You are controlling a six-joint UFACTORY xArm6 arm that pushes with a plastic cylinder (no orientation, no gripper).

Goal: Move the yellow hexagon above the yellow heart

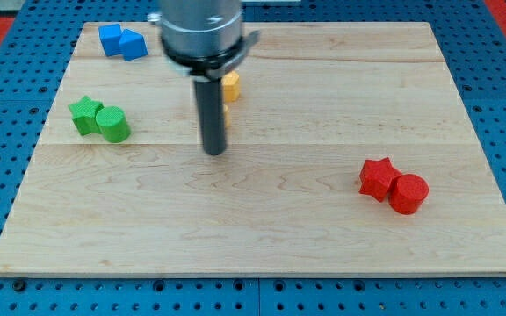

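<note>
My tip (213,151) rests on the wooden board (262,219), left of centre. Just behind the rod, at its right, a yellow block (231,85) shows at the upper centre. Its shape is partly hidden by the rod. A thin sliver of a second yellow piece (227,112) peeks out just below it, along the rod's right side. I cannot tell which one is the hexagon and which the heart. The tip stands below both yellow pieces.
Two blue blocks (121,41) touch at the top left. A green star (85,114) and a green cylinder (113,124) sit together at the left. A red star (377,176) and a red cylinder (408,193) sit together at the right.
</note>
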